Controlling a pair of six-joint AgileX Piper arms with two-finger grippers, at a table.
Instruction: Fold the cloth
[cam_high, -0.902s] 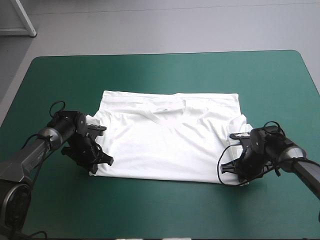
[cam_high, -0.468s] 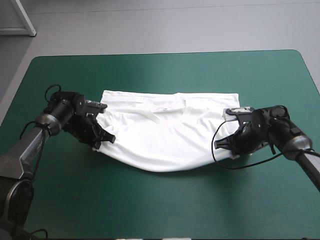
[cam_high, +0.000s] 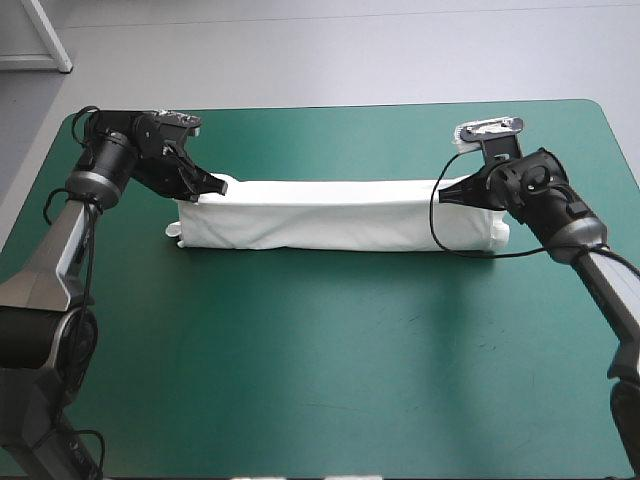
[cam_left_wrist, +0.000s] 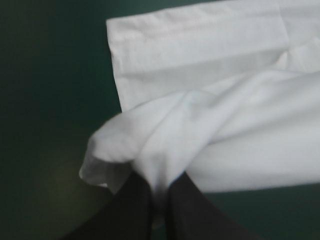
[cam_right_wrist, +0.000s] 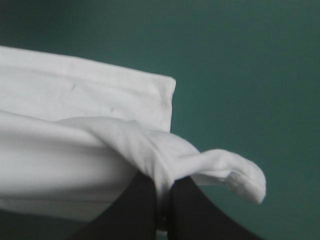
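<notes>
The white T-shirt (cam_high: 330, 214) lies folded over into a long narrow band across the far half of the teal-green table. My left gripper (cam_high: 213, 186) is shut on the T-shirt at the band's left end, pinching a fold of T-shirt (cam_left_wrist: 200, 125) between its black fingers (cam_left_wrist: 131, 210). My right gripper (cam_high: 447, 196) is shut on the T-shirt at the right end, where a bunched fold of T-shirt (cam_right_wrist: 160, 150) rises from its fingers (cam_right_wrist: 187, 210). Beyond each gripper a flat layer of the shirt rests on the cover.
Teal-green cover (cam_high: 330, 360) stretches bare in front of the shirt to the near edge. A narrower strip of cover (cam_high: 330, 140) runs between the shirt and the far edge.
Both grippers have carried the shirt's near edge up and away toward the far edge, folding the spread shirt over into a narrow band. Both arms now reach farther across the table.
</notes>
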